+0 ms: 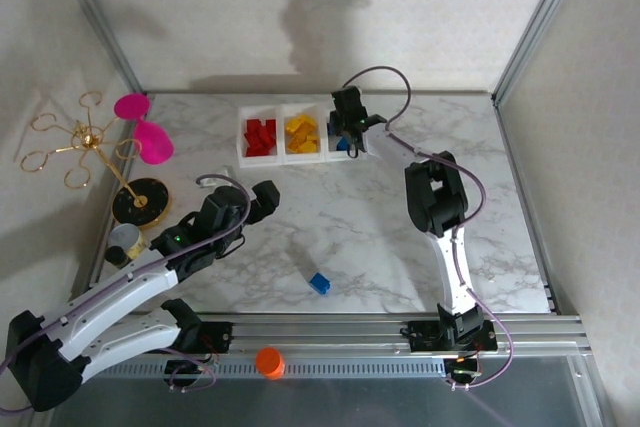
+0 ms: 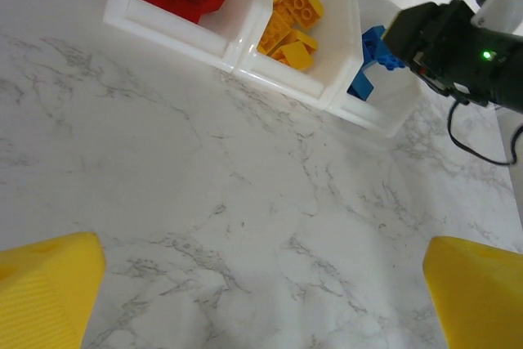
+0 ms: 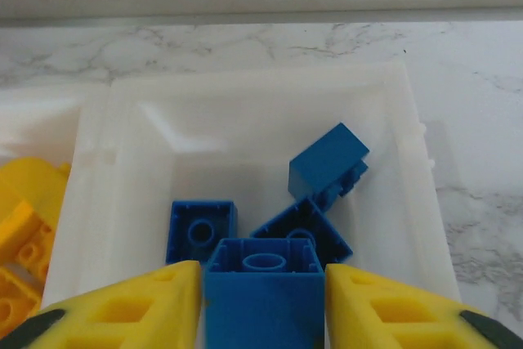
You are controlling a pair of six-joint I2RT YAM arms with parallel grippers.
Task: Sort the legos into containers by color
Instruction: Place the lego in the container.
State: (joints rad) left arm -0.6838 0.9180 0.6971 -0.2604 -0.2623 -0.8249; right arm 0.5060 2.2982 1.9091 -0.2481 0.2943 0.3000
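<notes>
Top view: containers (image 1: 281, 153) at 12 o'clock on the table (image 1: 400, 247), with red legos (image 1: 261, 137) in the 9 o'clock bin and yellow legos (image 1: 301, 134) in the middle one. Right gripper (image 1: 347, 132) hangs over the 3 o'clock bin (image 3: 245, 96). We note its claw narrow, pads (image 3: 131, 308) pressed on a blue brick (image 3: 263, 263) above three other blue legos (image 3: 327, 165). Left gripper (image 1: 262, 202) gapes wide, holding nothing. Loose blue lego (image 1: 319, 283) lies at 6 o'clock

Three bins (image 1: 283, 159) stand joined in a row; the red bricks (image 1: 261, 136) and yellow bricks (image 1: 301, 133) lie too heaped to count. Four blue bricks (image 3: 327, 165) show at the third bin, and a fifth blue brick (image 1: 319, 283) lies on the desk (image 1: 400, 257).
</notes>
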